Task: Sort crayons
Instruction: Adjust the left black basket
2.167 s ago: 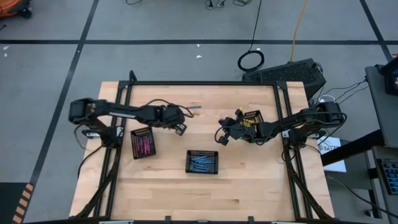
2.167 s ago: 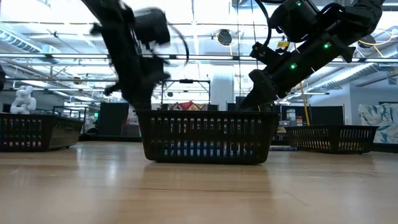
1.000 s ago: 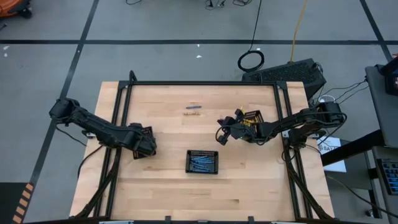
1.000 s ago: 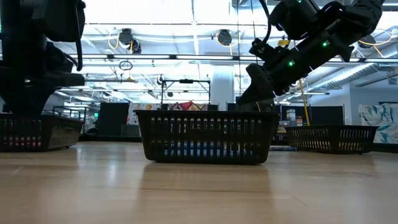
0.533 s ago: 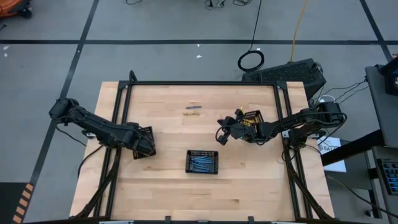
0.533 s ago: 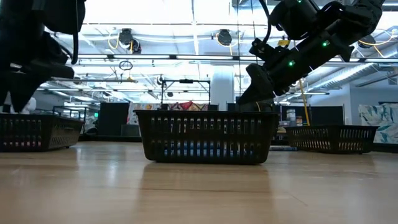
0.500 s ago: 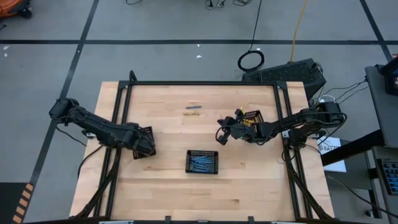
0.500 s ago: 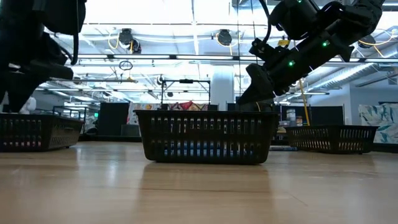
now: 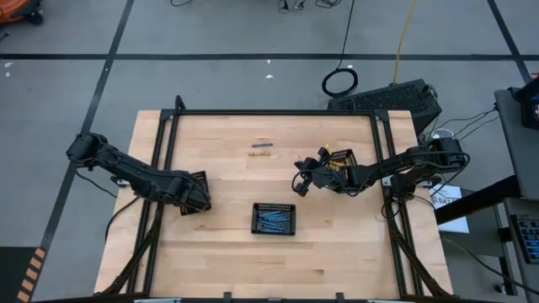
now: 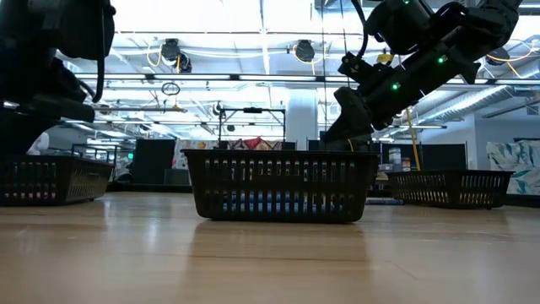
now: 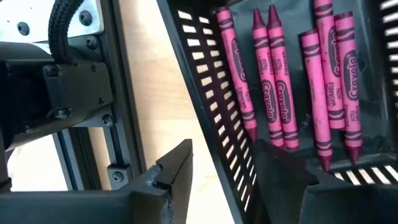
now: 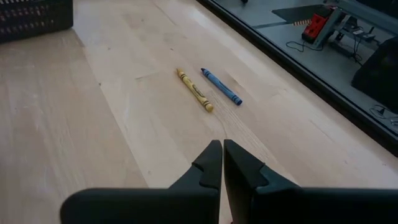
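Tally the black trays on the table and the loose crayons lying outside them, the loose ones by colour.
Black trays: 3
Loose yellow crayon: 1
Loose blue crayon: 1
Total: 5

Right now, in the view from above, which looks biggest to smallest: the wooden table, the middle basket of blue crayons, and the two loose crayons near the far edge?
1. Table, by far the largest.
2. Middle basket, holding blue crayons.
3. Loose crayons, tiny sticks; the two look alike in size, so I won't rank them against each other.
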### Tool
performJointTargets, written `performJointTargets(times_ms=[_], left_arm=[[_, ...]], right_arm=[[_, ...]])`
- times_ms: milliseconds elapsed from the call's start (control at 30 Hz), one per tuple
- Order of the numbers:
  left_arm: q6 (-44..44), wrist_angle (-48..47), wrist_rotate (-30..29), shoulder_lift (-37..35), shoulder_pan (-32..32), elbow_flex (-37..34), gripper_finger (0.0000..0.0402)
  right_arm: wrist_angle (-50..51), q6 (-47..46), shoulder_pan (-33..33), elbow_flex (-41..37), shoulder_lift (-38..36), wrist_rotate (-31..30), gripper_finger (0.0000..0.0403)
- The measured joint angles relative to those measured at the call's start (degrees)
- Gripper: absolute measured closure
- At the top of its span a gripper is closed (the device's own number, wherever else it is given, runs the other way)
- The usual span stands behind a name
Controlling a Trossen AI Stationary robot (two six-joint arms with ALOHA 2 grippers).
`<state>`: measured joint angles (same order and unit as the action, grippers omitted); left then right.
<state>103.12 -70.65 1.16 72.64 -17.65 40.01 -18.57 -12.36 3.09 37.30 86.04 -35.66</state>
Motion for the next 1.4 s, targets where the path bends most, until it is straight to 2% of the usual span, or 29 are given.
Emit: performJointTargets(times_ms=[433, 767, 1067, 1200, 1400], left_arm=[[-2.09, -0.28, -4.86, 0.00, 0.02, 0.07, 0.0392], [-4.84, -1.66, -9.80, 0.02, 5.84, 0.07, 0.0391], [-12.19, -1.92, -12.06, 0.02, 13.10, 0.22, 0.0391], [-15.27, -1.89, -12.25, 0.02, 14.29, 0.33, 0.0391], [-18.65, -3.13, -12.72, 0.02, 14.73, 0.93, 0.0391]], right_arm=[[0.02, 0.00, 0.00, 0.00, 0.00, 0.00, 0.0401], [0.00, 0.00, 0.01, 0.00, 0.00, -0.02, 0.0401], [0.00, -0.36, 0.01, 0.00, 0.00, 0.32, 0.0401], [0.00, -0.42, 0.00, 0.00, 0.00, 2.64, 0.0401], [0.00, -0.29, 0.02, 0.00, 0.00, 2.84, 0.0401]])
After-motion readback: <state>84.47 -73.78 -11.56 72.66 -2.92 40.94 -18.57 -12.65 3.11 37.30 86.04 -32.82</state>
